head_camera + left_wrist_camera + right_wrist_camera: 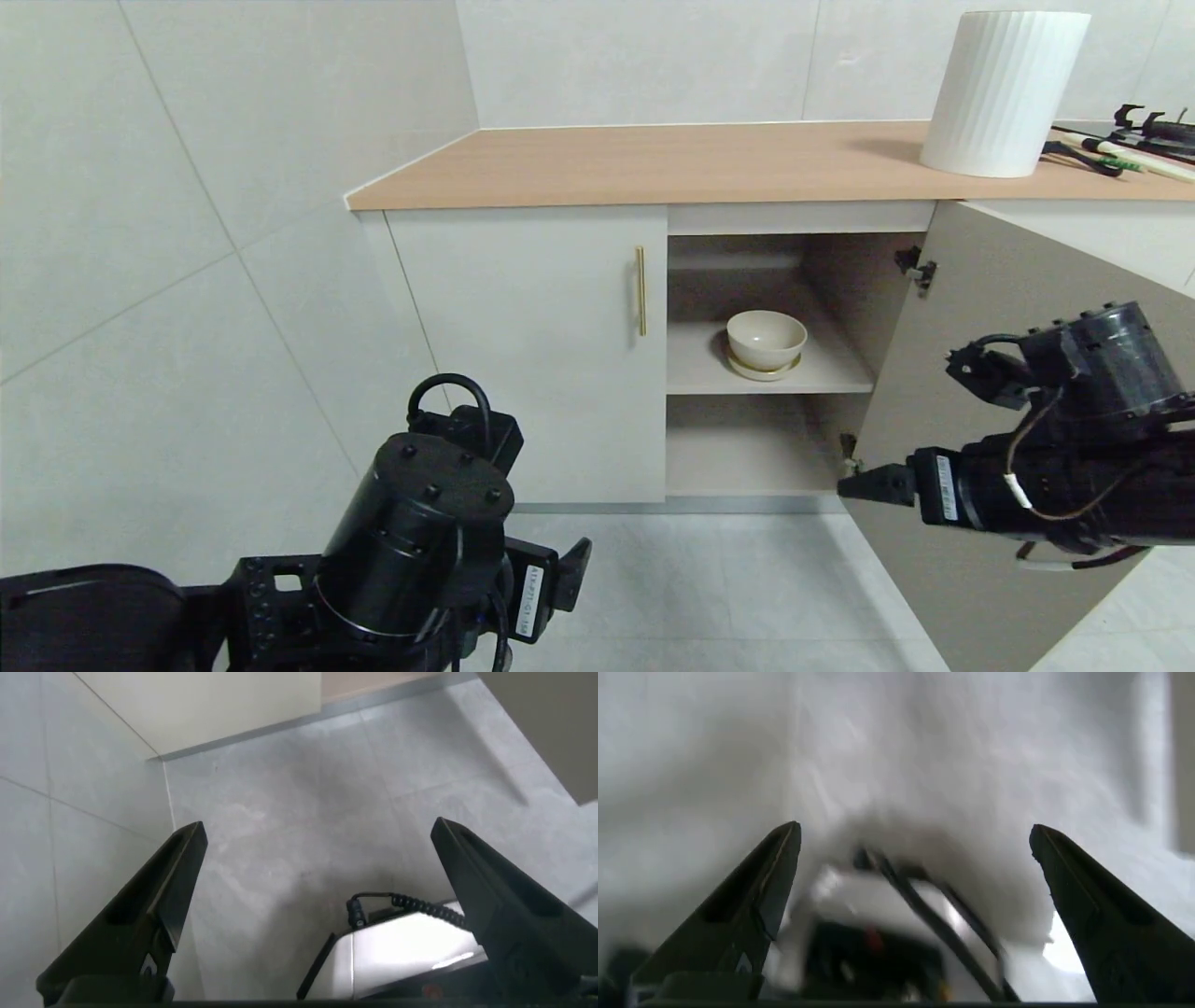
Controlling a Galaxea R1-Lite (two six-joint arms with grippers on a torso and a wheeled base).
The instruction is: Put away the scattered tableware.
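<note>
Bowl shelved, door ajar

Left claw (318,833) and right claw (913,831) hang spread, empty. Likely next: push the open cabinet door (962,373) shut by its free edge, sparing the bowl (766,338) on the shelf (831,375); utensils (1125,154) wait on the counter (653,163).

A: Is the light good?
B: Bright and even, from overhead. The white container (1004,89) casts 1 soft shadow toward the worktop's (653,163) left end.
A: And inside the cupboard (831,280)?
B: Dimmer. Shade lies under its top, though the bowl (766,341) is plainly lit.
A: Picture quality?
B: The right wrist view is smeared, its pale floor (906,756) nearly washed out.
</note>
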